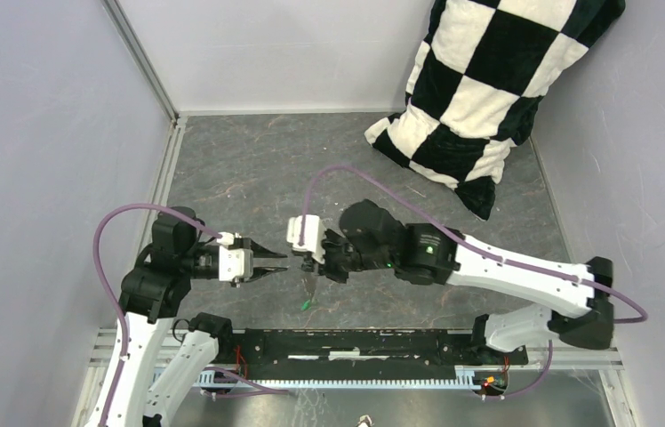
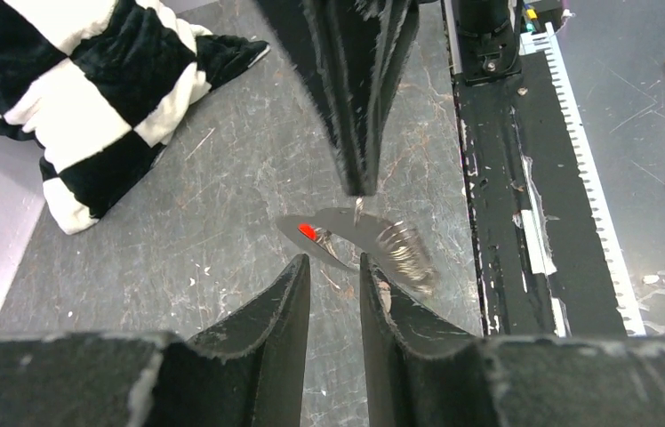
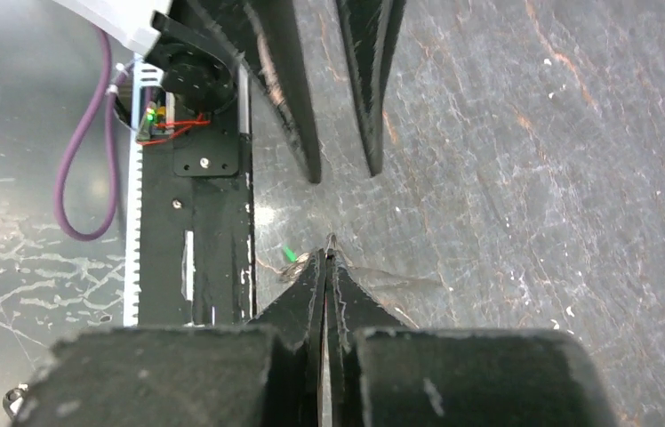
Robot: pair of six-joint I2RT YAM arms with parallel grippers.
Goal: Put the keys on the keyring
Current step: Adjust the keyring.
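White-and-black jointed arms [image 1: 524, 271], looping purple cables [image 1: 98, 258] (one apiece), tapered scuffed black fingers [image 2: 284, 338]

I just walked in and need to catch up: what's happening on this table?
The right hand is shut on a thin bit of the keyring, holding it above the table. A red key and a green key show by it; whether attached is unclear. The left hand faces it, slightly open, holding nothing.
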